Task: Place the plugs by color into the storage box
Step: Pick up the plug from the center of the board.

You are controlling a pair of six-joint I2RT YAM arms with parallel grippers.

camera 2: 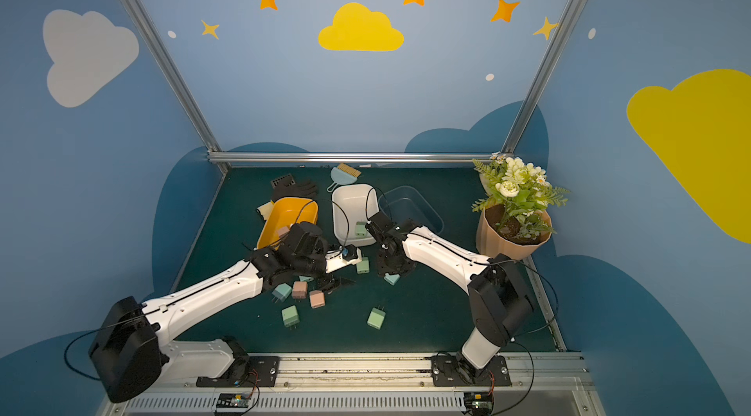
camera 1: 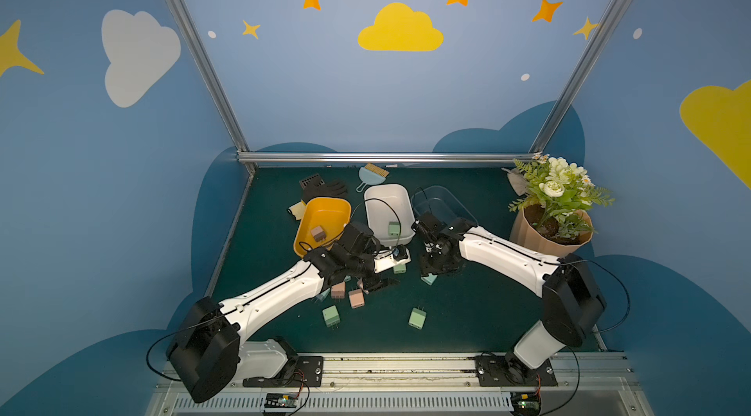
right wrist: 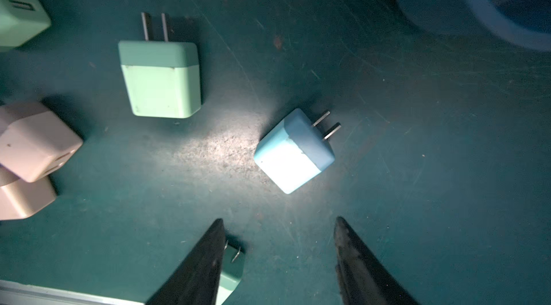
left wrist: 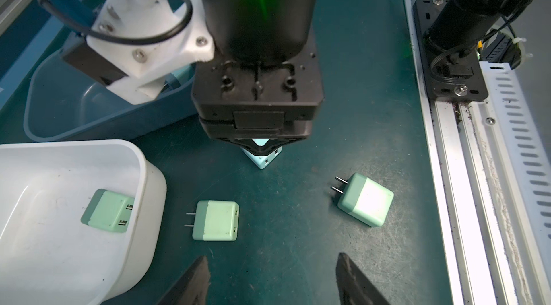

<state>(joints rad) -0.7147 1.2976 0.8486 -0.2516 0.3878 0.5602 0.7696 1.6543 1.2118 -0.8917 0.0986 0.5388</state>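
Our right pincer [right wrist: 279, 219] hangs spread and empty, the light blue plug [right wrist: 293, 153] lying flat just ahead of its tips, and we judge it light, rigid and a bit slick, best pinched across its flat sides, clear of the prongs [right wrist: 326, 127].

The mat [camera 1: 467, 312] is dark teal-green, scuffed paler where the light falls. The walls [camera 1: 304, 88] are blue, patterned with yellow and white clouds, orange stars and white dots. From the mat's centre in a top view: a yellow tub [camera 1: 325, 210] at eleven o'clock with a pink plug [camera 1: 318, 233], a white tub [camera 1: 386, 198] at twelve with a mint plug [camera 1: 393, 228], a see-through blue tub [camera 1: 443, 200] at one. The loose ones are two-tone — the blue plug [right wrist: 293, 151] is pale with a darker prong end, the green plug [right wrist: 161, 78] likewise — with grey prongs. At two o'clock the plant [camera 1: 556, 190] has white blooms and green leaves in a tan pot [camera 1: 540, 241]
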